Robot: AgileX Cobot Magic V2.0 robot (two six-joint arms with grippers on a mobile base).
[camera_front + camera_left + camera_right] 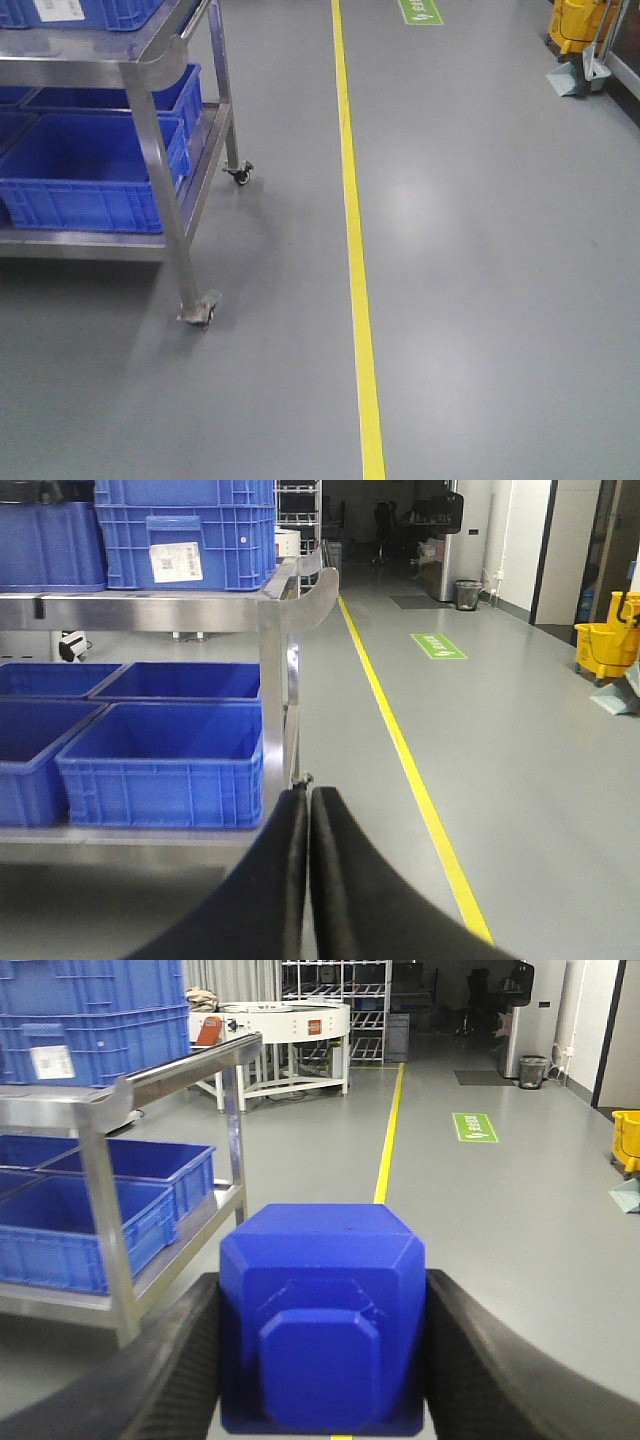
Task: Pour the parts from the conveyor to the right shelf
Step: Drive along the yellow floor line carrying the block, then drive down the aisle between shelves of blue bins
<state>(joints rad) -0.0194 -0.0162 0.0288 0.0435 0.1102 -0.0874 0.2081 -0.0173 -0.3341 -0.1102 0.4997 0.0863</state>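
obstacle: shelf [150, 130], bins [80, 175] | free: floor [500, 300] beside yellow line [352, 230]

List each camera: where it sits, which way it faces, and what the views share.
Exterior front: raised, tilted down at the floor, shelf at left; no robot part shows.
Left wrist: behind the left gripper, shut and empty, facing along the aisle beside the shelf.
Right wrist: behind the right gripper, clamping a blue part, facing the same way.
Shared by all: shelf, blue bins, yellow line.
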